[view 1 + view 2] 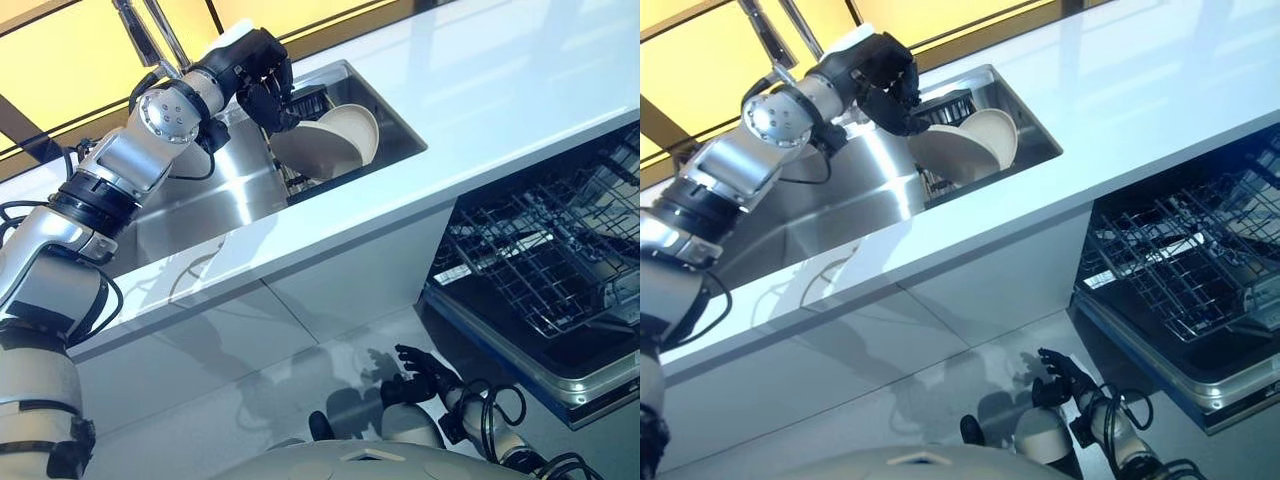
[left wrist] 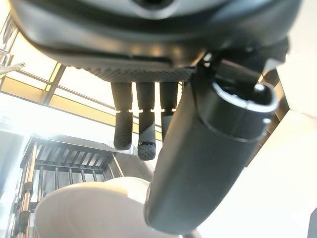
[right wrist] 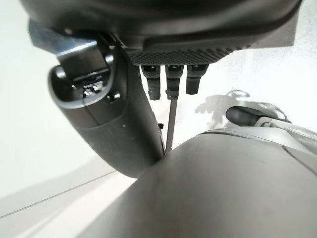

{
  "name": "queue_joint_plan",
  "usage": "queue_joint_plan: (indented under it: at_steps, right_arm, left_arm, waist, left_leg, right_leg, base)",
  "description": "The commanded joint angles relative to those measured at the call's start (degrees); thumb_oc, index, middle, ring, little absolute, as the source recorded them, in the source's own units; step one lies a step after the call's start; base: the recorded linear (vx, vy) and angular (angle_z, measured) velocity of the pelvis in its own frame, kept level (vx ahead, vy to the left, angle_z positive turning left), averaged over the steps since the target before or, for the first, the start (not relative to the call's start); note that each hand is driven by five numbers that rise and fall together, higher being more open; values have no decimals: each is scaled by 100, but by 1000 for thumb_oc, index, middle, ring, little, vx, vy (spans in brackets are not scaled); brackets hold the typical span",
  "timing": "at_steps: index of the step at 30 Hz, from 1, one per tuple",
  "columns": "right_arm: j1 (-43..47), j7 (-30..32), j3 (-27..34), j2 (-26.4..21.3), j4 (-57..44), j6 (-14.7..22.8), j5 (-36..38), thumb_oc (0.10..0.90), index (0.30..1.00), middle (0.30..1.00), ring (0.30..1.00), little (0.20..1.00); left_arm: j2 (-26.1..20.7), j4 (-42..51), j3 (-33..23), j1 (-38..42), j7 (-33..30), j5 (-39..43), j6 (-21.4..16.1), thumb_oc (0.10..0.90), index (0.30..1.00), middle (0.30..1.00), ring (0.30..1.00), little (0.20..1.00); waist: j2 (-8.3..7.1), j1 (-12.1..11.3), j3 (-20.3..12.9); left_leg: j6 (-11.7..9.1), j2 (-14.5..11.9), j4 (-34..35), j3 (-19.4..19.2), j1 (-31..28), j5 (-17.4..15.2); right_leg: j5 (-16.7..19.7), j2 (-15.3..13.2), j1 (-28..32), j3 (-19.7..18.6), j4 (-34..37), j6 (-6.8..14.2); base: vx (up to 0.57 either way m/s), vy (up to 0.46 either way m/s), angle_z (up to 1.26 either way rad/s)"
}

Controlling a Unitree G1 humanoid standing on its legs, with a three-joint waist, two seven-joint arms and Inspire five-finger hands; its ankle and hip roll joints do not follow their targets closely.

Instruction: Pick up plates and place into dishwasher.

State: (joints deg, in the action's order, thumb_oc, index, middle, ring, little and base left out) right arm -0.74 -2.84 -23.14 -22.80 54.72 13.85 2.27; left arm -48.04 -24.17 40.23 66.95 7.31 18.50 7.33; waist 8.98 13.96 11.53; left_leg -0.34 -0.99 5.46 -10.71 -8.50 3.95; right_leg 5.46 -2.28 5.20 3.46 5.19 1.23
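Note:
A cream plate [image 1: 338, 138] leans on edge in a black dish rack [image 1: 306, 101] at the right end of the steel sink [image 1: 215, 195]. My left hand [image 1: 258, 76] hovers right over the plate's upper rim. Its fingers hang loosely towards the rim and the thumb [image 2: 208, 158] stands apart, though the hand is closed with nothing in it. In the left wrist view the plate [image 2: 89, 213] lies just past the fingertips. My right hand [image 1: 418, 375] hangs low in front of the white cabinet, open and empty. The dishwasher's wire rack [image 1: 540, 255] is pulled out at the right.
The white counter [image 1: 500, 90] runs round the sink and above the dishwasher. A faucet [image 1: 152, 30] rises behind my left arm. The dishwasher's open door [image 1: 560, 375] juts out low on the right, close to my right hand.

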Motion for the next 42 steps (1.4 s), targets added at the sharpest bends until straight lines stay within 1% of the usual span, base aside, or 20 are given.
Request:
queue_joint_plan:
  at_steps: [1,5,8,9,10,22,31,39,42]
  right_arm:
    - [-337,-164,-102,150,-345,422,77,800,900,900,900,900]
    - [-378,-165,-112,150,-434,402,64,800,900,900,900,900]
    - [-395,-152,-95,147,-387,447,156,800,900,900,900,900]
    - [-402,-147,-94,151,-371,459,170,800,900,900,900,900]
    - [-412,-163,-77,150,-339,480,176,800,900,900,900,900]
    - [-516,-247,-15,89,-326,519,190,800,900,900,900,900]
    - [-543,-247,-28,70,-294,538,204,800,900,900,900,900]
    - [-599,-246,-17,78,-188,600,207,800,900,900,900,900]
    - [-626,-195,-14,88,-230,564,213,800,900,900,900,900]
  left_arm:
    - [-470,-387,-685,348,-115,71,-429,100,300,300,300,200]
    - [-476,-516,-670,356,-102,63,-452,100,300,300,300,200]
    - [-484,-696,-610,386,21,-60,-487,100,300,300,300,200]
    - [-481,-736,-583,385,50,-58,-480,366,528,528,528,466]
    - [-471,-803,-551,401,85,-102,-470,800,900,900,900,900]
    - [-463,-904,-516,273,522,-53,-460,800,900,900,900,900]
    - [-412,-975,-550,166,631,-90,-473,800,900,900,900,900]
    - [-396,-1056,-688,23,662,22,-591,800,900,900,900,900]
    - [-374,-1074,-707,-7,678,54,-560,800,900,900,900,900]
  waist:
    - [-67,22,-559]
    - [-66,49,-566]
    - [-62,64,-568]
    - [-61,66,-573]
    - [-57,80,-574]
    - [-73,116,-544]
    - [-69,117,-551]
    - [-67,116,-556]
    - [-73,136,-544]
  left_leg:
    - [61,166,-167,-88,-178,-607]
    - [68,158,-147,-120,-201,-611]
    - [81,162,-141,-132,-208,-615]
    - [83,163,-143,-134,-206,-613]
    - [90,165,-139,-145,-211,-614]
    - [101,166,-127,-160,-193,-607]
    - [94,168,-130,-157,-172,-588]
    - [80,167,-124,-159,-161,-570]
    - [87,167,-132,-172,-150,-567]
  right_leg:
    - [-707,162,90,-74,-383,321]
    - [-696,154,79,-85,-390,347]
    - [-686,160,75,-99,-391,356]
    - [-685,160,72,-104,-391,358]
    - [-681,160,68,-110,-393,362]
    - [-660,161,28,-114,-388,375]
    - [-647,160,21,-103,-367,369]
    - [-632,152,29,-86,-338,380]
    - [-627,148,9,-93,-353,385]
  base:
    - [0,0,0]
    - [-3,11,-4]
    - [1,3,-7]
    - [6,5,-5]
    - [0,0,0]
    - [0,0,0]
    - [0,0,0]
    - [0,0,0]
    - [0,0,0]
